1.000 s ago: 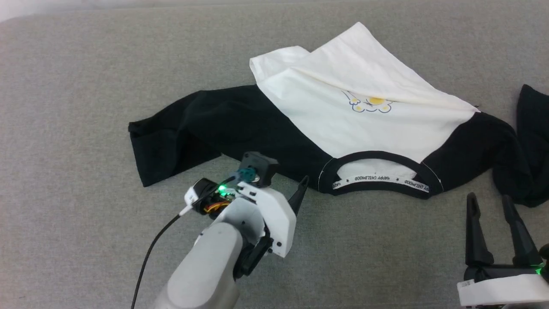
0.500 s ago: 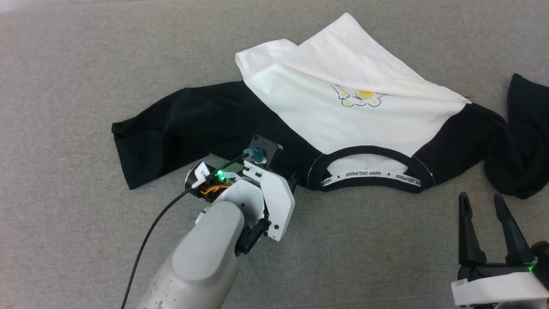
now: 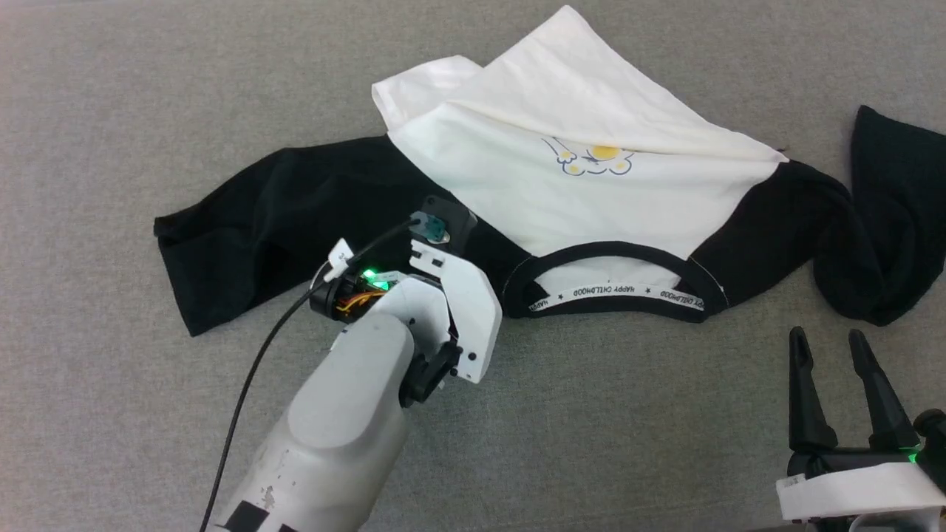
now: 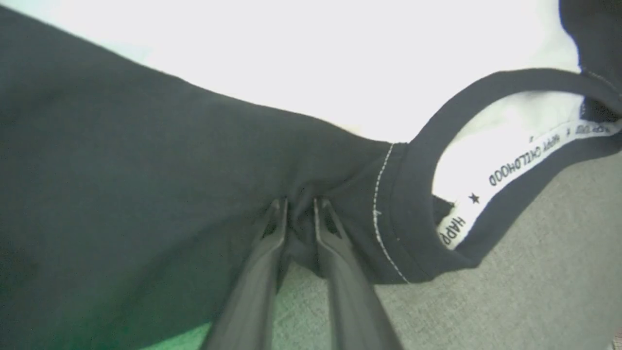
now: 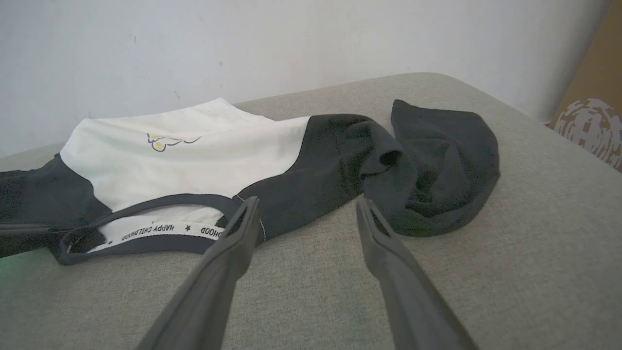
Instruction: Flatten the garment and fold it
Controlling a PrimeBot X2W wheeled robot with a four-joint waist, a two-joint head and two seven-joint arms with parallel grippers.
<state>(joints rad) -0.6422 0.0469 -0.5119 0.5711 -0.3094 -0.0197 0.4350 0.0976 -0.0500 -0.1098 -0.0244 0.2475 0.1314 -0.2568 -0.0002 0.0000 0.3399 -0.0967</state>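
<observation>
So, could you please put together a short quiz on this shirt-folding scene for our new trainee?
1. True or false: the right claw is holding the garment.
2. Where does the left claw pinch the garment? A) the white hem; B) the black fabric just beside the collar; C) the chest print.
3. Fill in the blank: the white neck tape reads "HAPPY ____".

Key: 1 false, it is open over the bare cushion; 2 B; 3 CHILDHOOD.
</observation>
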